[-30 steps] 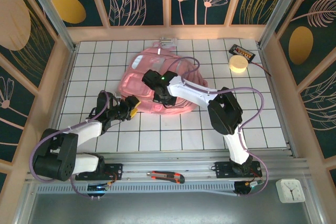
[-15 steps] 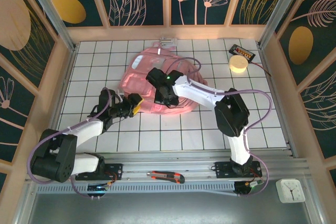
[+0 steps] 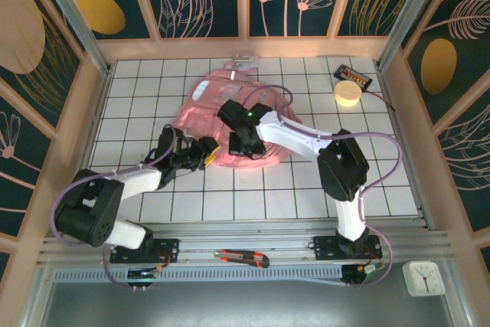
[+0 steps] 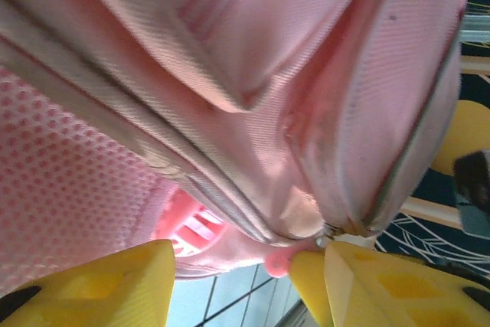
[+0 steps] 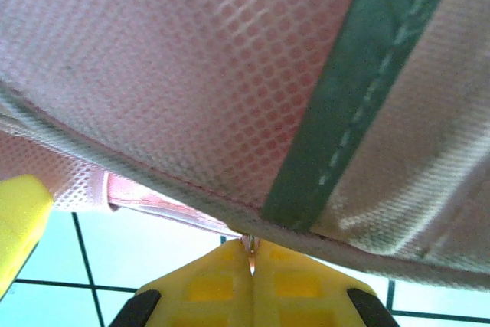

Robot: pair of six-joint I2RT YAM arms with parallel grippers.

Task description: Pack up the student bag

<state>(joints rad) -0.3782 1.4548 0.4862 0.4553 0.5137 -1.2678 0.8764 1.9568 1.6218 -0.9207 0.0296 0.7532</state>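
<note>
The student bag [image 3: 205,103], a soft pink backpack, lies flat in the middle of the white tiled table. My right gripper [image 3: 243,145] rests on its near edge. In the right wrist view its yellow fingers [image 5: 207,285] are pressed together, shut on a small metal zip pull [image 5: 249,244] under the bag's mesh fabric [image 5: 191,74]. My left gripper [image 3: 207,154] sits at the bag's near-left edge, open. In the left wrist view its yellow fingers [image 4: 84,285] stand wide apart below the bag's zipped seam [image 4: 230,74]. A round pink zip tab [image 4: 277,265] touches the right finger.
A yellow tape roll [image 3: 347,94] and a black box [image 3: 355,76] lie at the back right. A clear item [image 3: 245,59] sits behind the bag. A utility knife [image 3: 241,257] lies on the front rail, and a white clock [image 3: 423,277] at the front right.
My left gripper has slid right to the bag's near-left edge. My right gripper has shifted slightly right and nearer along the bag's edge.
</note>
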